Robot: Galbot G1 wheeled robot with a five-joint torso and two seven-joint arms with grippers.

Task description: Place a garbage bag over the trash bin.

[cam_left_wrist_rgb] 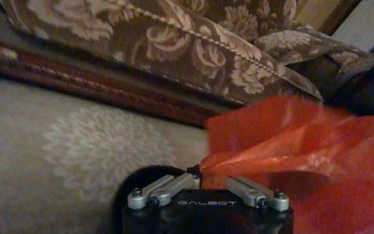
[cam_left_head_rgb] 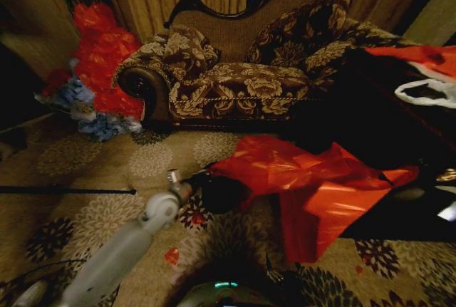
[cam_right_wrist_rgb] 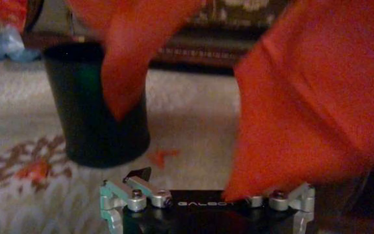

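Pinching one corner of the thin shiny red plastic garbage bag (cam_left_wrist_rgb: 284,146), the left gripper (cam_left_wrist_rgb: 203,171) has its fingers closed on the film — directly above the small round black trash bin (cam_left_head_rgb: 221,193). Right gripper (cam_right_wrist_rgb: 208,183): bag film sits between its fingers, not clamped. The bag stretches between both arms, beside and above the bin, which stands on patterned floral carpet (cam_left_head_rgb: 107,157) before a brocade sofa (cam_left_head_rgb: 235,86).

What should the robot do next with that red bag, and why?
Probably spread the garbage bag wider and lower it over the trash bin. The left gripper pinches one edge beside the bin, the right gripper is still open, but the bag hangs bunched, its mouth unopened.
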